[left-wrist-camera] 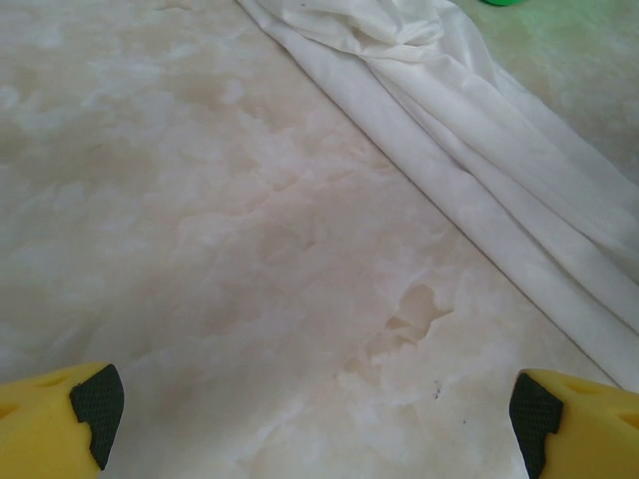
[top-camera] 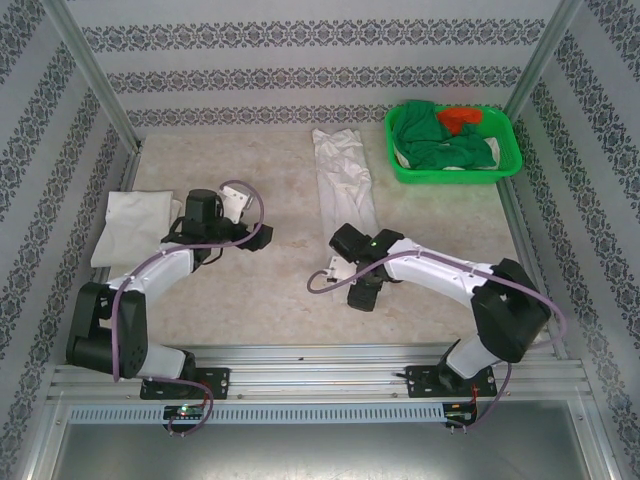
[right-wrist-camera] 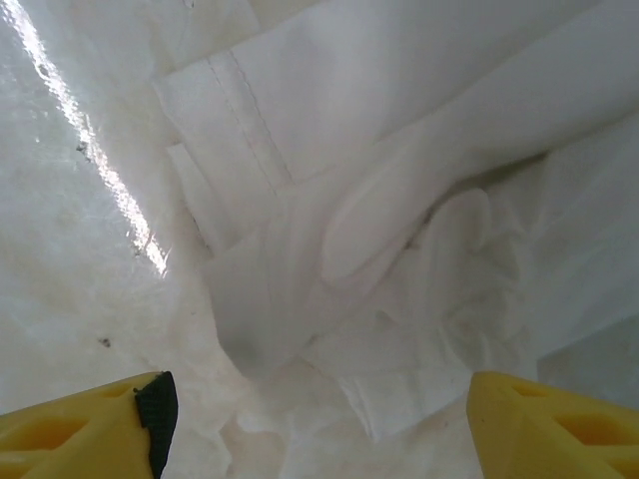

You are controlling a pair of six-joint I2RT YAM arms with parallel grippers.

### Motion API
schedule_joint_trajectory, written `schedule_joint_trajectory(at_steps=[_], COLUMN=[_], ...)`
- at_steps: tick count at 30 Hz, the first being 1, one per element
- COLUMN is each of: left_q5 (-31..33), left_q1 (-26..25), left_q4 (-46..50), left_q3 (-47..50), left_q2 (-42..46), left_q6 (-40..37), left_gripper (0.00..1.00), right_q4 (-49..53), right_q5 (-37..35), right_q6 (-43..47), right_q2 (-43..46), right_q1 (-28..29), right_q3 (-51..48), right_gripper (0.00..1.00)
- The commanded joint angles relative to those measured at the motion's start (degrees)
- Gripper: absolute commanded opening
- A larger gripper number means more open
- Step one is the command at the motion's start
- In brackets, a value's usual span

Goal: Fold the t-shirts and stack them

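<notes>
One white t-shirt (top-camera: 343,178) lies as a long narrow strip running from the middle of the table toward the back. Its creased folds cross the upper right of the left wrist view (left-wrist-camera: 479,150). My right gripper (top-camera: 346,258) hovers over the strip's near end. In the right wrist view it is open (right-wrist-camera: 315,424), and the crumpled hem and a sleeve (right-wrist-camera: 399,230) lie below it, not gripped. A second white t-shirt (top-camera: 133,225) lies folded at the left edge. My left gripper (top-camera: 260,238) is open (left-wrist-camera: 315,419) over bare table, left of the strip.
A green plastic basket (top-camera: 510,160) stands at the back right corner, holding green and orange-red cloth. Metal frame posts and patterned walls close in the table (top-camera: 250,290) on three sides. The arms' bases sit on a rail at the near edge.
</notes>
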State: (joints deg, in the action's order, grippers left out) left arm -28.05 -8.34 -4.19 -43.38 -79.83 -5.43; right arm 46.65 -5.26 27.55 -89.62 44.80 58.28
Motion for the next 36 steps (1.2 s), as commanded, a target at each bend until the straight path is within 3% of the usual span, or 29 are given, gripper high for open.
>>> schedule_joint_trajectory(at_steps=[1, 7, 10, 16, 18, 22, 30, 36], left_q5=[0.4, -1.6, -1.6, -1.6, -1.7, -2.2, -1.8, -2.0], left_q1=[0.9, 1.0, 1.0, 1.3, 1.5, 1.6, 1.6, 1.6], left_q4=[-4.6, -2.2, -0.9, 0.6, 0.8, 0.7, 0.7, 0.6], left_q3=[1.7, 1.6, 1.2, 0.8, 1.0, 1.1, 1.7, 2.8], left_q2=[2.7, 3.9, 4.3, 4.8, 5.0, 5.0, 5.6, 6.4], left_q6=[2.3, -0.2, -1.4, -2.9, -2.9, -3.2, -3.9, -3.9], left_gripper=[1.00, 1.00, 1.00, 1.00, 1.00, 1.00, 1.00, 1.00], right_q4=[-5.2, -8.2, -9.8, -9.2, -8.5, -6.4, 2.9, 7.4], right_q5=[1.9, 1.5, 1.0, 1.2, 1.3, 1.8, 5.1, 0.1], right_q6=[3.3, 4.3, 3.7, 3.6, 3.8, 3.5, 0.3, 0.4], right_q2=[-3.6, -9.8, -10.9, -10.4, -9.5, -7.7, -3.1, -3.1], right_q1=[0.3, 0.3, 0.3, 0.4, 0.5, 1.1, 6.6, 7.7], right_q3=[-0.9, -1.1, -2.2, -3.3, -3.3, -3.0, 2.7, 9.6], right_gripper=[0.76, 0.74, 0.67, 0.38, 0.22, 0.01, 0.00, 0.00])
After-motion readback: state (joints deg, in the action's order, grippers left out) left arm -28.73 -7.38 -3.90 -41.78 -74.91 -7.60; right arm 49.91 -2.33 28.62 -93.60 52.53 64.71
